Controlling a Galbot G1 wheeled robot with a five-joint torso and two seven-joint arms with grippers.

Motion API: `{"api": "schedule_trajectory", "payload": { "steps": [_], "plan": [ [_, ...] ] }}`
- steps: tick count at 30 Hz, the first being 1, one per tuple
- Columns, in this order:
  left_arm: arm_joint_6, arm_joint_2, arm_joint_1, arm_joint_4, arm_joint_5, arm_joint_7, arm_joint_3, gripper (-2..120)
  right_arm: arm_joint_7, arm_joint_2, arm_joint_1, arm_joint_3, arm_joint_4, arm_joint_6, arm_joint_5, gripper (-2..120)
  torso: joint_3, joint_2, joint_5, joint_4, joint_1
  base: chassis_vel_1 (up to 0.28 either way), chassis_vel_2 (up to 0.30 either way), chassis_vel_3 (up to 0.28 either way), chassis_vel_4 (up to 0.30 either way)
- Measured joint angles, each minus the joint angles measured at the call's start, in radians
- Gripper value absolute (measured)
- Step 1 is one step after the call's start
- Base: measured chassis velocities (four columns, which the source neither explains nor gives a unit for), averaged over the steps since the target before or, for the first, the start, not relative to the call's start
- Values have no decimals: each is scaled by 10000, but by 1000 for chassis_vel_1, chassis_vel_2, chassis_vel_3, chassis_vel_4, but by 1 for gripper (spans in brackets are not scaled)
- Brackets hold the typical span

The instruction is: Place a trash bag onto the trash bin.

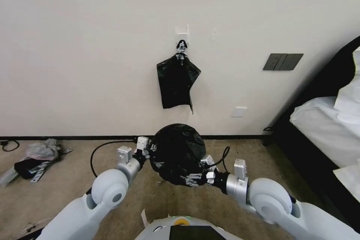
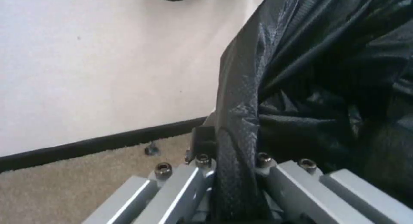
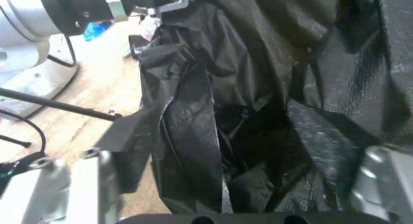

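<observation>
Both tools are at the trash bag [image 1: 177,150]: left tool [image 1: 148,153] clamped on its far-left edge, right tool [image 1: 195,180] still closing on the near-right. It's stretched open low over the carpet by the wall. Looks mid-fitting; next I'd pull the edge down evenly.

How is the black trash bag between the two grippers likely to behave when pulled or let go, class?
Probably floppy: the trash bag creases and folds where the left gripper pinches it. Likely light. Its glossy film may slip.
</observation>
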Motion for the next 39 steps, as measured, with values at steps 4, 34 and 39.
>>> {"api": "schedule_trajectory", "payload": {
  "steps": [4,34,39],
  "plan": [
    [0,-21,-6,33,1,3,26,1,-105,-21,52,-41,70,-73,-24,59,0,0,0,0,0,0,0,0,0],
    [354,-662,-726,258,-3329,-2214,-25,1,-2316,467,-1162,-301,73,2295,-4962,0,0,0,0,-1,0,0,0,0,0],
    [354,-706,-790,258,-3907,-2576,-194,1,-2682,1008,-1167,-545,-323,2727,-6082,0,0,0,1,0,0,0,0,0,0]
  ]
}}
